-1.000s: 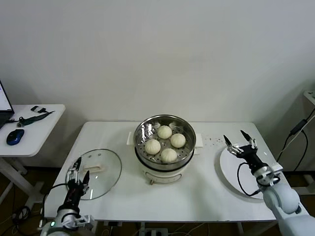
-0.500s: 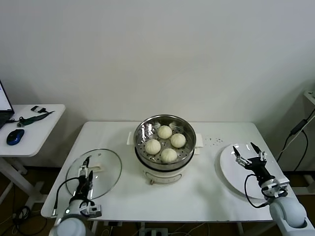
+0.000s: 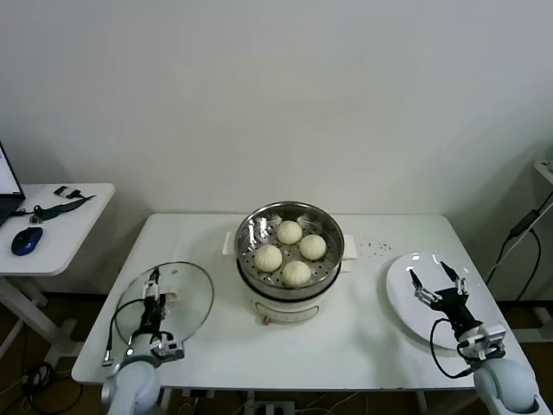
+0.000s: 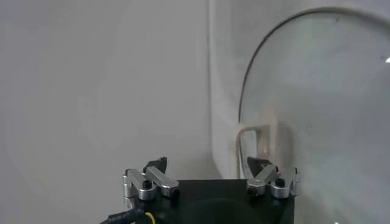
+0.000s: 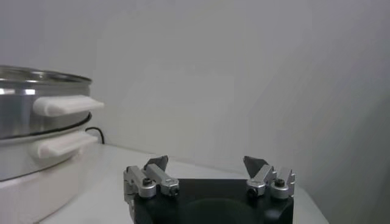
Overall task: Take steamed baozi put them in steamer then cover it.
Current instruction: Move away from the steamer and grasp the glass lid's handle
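Four baozi [image 3: 288, 245] in steamer [image 3: 290, 259]; both grippers, left [image 3: 154, 290] and right [image 3: 437, 283], spread wide, empty

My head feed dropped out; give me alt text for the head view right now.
Four buns sit in the open steel steamer at the middle of the white table. The left gripper is over the glass lid lying flat on the table; the right gripper, open, is over the empty white plate.

At frame centre, four cream-white round dough buns [image 3: 289, 248] sit inside the round stainless-steel steamer pot [image 3: 290, 260]. The round clear glass lid [image 3: 169, 304] lies at lower left, the flat round white plate [image 3: 432, 295] at lower right.
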